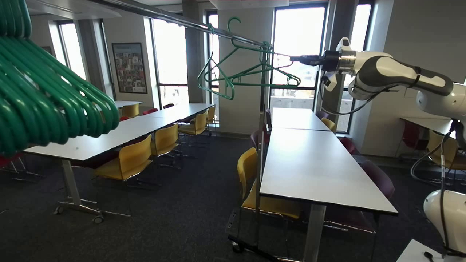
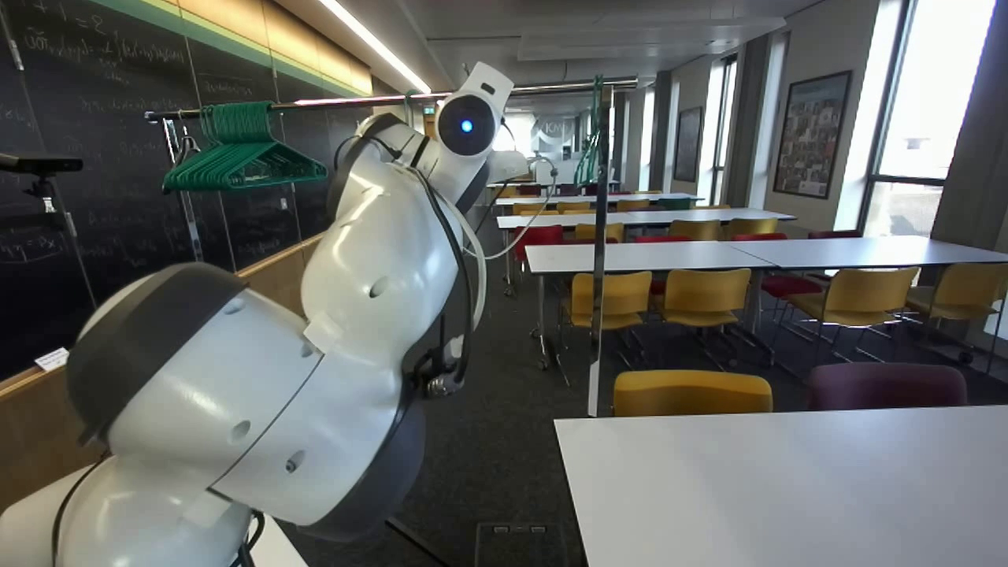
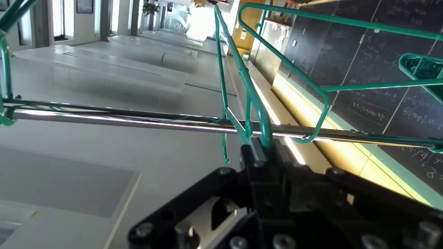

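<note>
In the wrist view my gripper (image 3: pixel 270 150) is shut on one bar of a green plastic hanger (image 3: pixel 258 100), close to the metal rail (image 3: pixel 138 121). An exterior view shows the gripper (image 1: pixel 293 59) level and reaching in from the right. There the held hanger's hook (image 1: pixel 235 18) stands above the rail (image 1: pixel 174 17); whether it touches the rail I cannot tell. Nearby, a green hanger (image 1: pixel 214 93) hangs to the left of the held one, and another green hanger (image 1: pixel 265 85) hangs near the rail's end. The arm hides the gripper in an exterior view.
A dense bunch of green hangers (image 1: pixel 43 98) hangs along the near part of the rail, seen in both exterior views. The rail's upright post (image 2: pixel 602 260) stands beside a white table (image 1: pixel 309 156). Yellow chairs (image 1: pixel 251 167) line the tables. A blackboard (image 2: pixel 94 157) covers one wall.
</note>
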Available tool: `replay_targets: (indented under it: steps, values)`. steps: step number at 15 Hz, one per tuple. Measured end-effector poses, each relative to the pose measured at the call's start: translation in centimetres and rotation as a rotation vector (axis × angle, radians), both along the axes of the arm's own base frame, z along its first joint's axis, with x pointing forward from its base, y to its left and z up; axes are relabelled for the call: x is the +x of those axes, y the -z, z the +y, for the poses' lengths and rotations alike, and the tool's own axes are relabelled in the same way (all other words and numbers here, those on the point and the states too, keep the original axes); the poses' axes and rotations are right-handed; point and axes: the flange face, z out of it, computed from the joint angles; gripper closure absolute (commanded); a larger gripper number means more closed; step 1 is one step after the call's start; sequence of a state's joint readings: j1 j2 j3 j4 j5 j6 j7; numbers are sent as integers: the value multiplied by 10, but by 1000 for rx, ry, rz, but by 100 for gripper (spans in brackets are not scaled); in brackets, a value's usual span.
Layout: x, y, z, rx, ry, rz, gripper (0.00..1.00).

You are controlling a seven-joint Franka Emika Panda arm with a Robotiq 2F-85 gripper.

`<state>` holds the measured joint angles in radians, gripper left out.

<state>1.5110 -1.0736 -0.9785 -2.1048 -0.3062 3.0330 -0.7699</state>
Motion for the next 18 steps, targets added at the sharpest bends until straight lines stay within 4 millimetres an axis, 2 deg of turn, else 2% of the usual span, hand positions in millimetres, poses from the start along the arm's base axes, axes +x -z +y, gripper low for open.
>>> replay_targets:
  steps: [3,6,9,13,18]
  values:
    - [5,-17,11,-45,20,-13,98]
    - [12,-21,18,-92,31,4,98]
    - [23,-13,19,-155,40,55,98]
    - [34,3,7,-216,72,122,98]
    - [29,23,-13,-265,117,170,98]
